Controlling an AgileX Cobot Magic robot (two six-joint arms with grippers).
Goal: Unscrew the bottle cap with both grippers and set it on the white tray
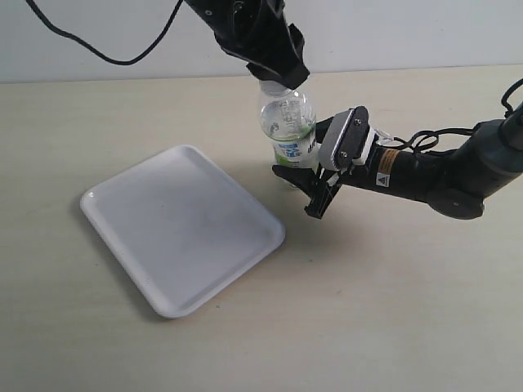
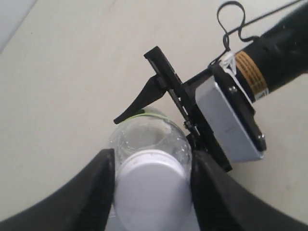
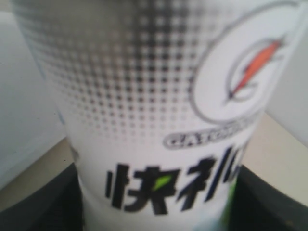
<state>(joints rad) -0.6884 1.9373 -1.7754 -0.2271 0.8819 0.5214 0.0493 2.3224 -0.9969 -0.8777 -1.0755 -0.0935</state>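
1. Exterior view: the bottle (image 1: 288, 122), slim clear plastic with a white and green label, stood upright on the pale matte desk (image 1: 409, 310). The white tray (image 1: 176, 237), glossy and rectangular with rounded corners and a low rim, lay left of the bottle and nearer the camera, apart from it. The black left gripper (image 1: 278, 73) sat over the bottle's top and hid most of the neck. The right gripper (image 1: 298, 170), with its white plate (image 1: 339, 139), reached in from the right of the bottle and clamped the labelled lower body. A black cable (image 1: 106, 53) hung against the wall, up and left of the bottle.
2. Left wrist view: the bottle cap (image 2: 151, 192), round, smooth-topped and white, sat on the bottle's neck. The left gripper's two rounded black fingers (image 2: 96, 192) pressed against it from opposite sides, pinching it. Beyond the bottle's clear shoulder, the right gripper's thin, angular black finger bars flanked the bottle.
3. Right wrist view: the bottle's label filled the frame, blurred, with a grey dot pattern, a round logo with an orange bolt, and dark characters. The right gripper's dark pads (image 3: 38, 207) touched the bottle on both sides, holding it.
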